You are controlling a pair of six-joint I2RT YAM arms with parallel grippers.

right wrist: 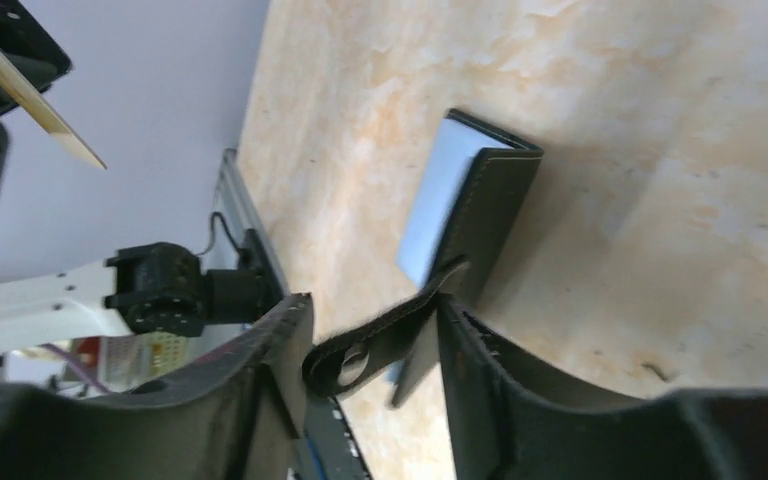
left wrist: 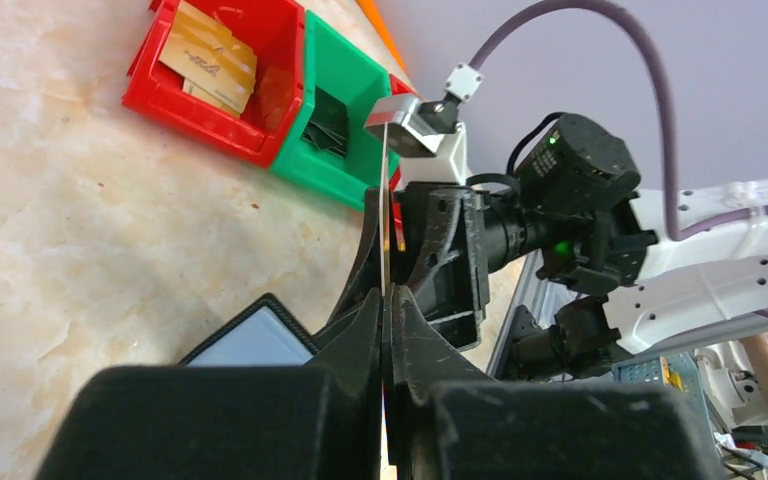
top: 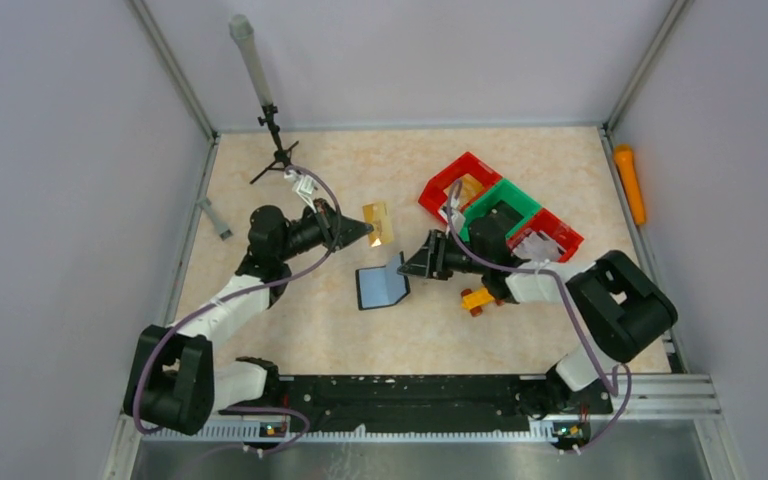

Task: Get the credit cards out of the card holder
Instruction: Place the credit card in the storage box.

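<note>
Evidently, a thin gold-tan credit card (top: 379, 222) is pinched between the pressed-together fingers of the left gripper (top: 365, 232). In the left wrist view it is seen edge-on, as a narrow upright strip. It is held above the pale marbled table (top: 520, 150), just beyond the far edge of the holder, presumably so that it is kept clear of the pocket.

The small black rectangular card holder with a greyish inner face (top: 380, 286) is laid open on the table between the two grippers. One leaf is flat and the other is tilted up on the side of the right gripper (right wrist: 372, 310). That gripper's fingers (right wrist: 260, 380) are spread, and the short black strap tab with its snap (right wrist: 375, 340) hangs loosely in the gap. No clamp on the strap is seen. The raised leaf is judged to have been kept up on that side so that the holder stayed open and steady while the card was drawn out, and is now being let go.

Whether more cards are lodged inside cannot be told, as only the grey face is shown. Tan cards (left wrist: 210, 60) are seen in the red plastic bin (left wrist: 195, 125) behind the right arm. That bin is therefore judged to be the likely place for the pinched card. With so thin a grip, the card could be twisted or dropped on the way.
</note>
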